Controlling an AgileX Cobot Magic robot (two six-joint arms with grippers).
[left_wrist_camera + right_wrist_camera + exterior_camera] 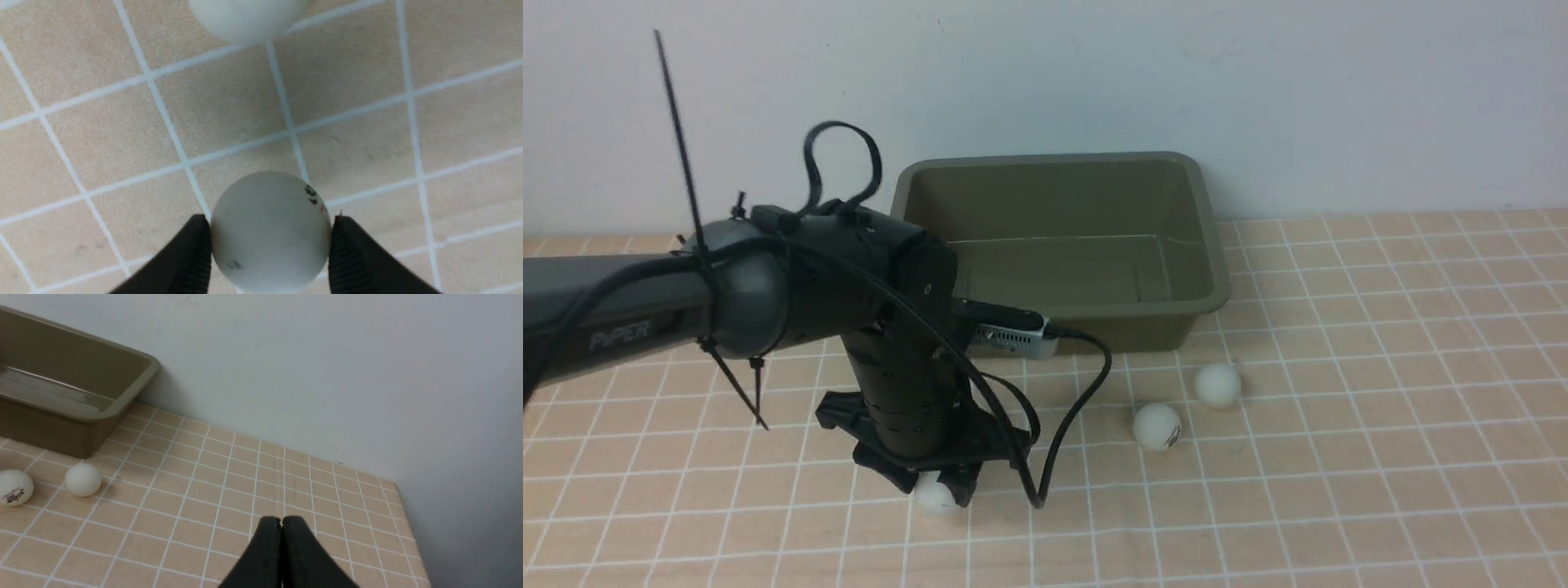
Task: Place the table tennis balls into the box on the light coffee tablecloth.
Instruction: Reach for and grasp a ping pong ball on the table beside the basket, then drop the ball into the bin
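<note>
My left gripper (938, 488) points straight down onto the light coffee tablecloth (1339, 474) in front of the box (1210, 245). Its two black fingers (192, 249) press both sides of a white table tennis ball (267, 212) that is just above the cloth. A second ball (245, 16) lies just beyond it. Two more balls (1218, 385) (1156, 425) sit near the box's front right corner, also seen as balls (83, 479) (14, 488) in the right wrist view. The olive-green box (122, 406) holds nothing visible. My right gripper (281, 522) is shut and empty above the cloth.
A pale wall runs right behind the box. The cloth's far right corner and edge (398, 490) drop off beside the right gripper. A black cable (1086, 392) loops from the left wrist down to the cloth.
</note>
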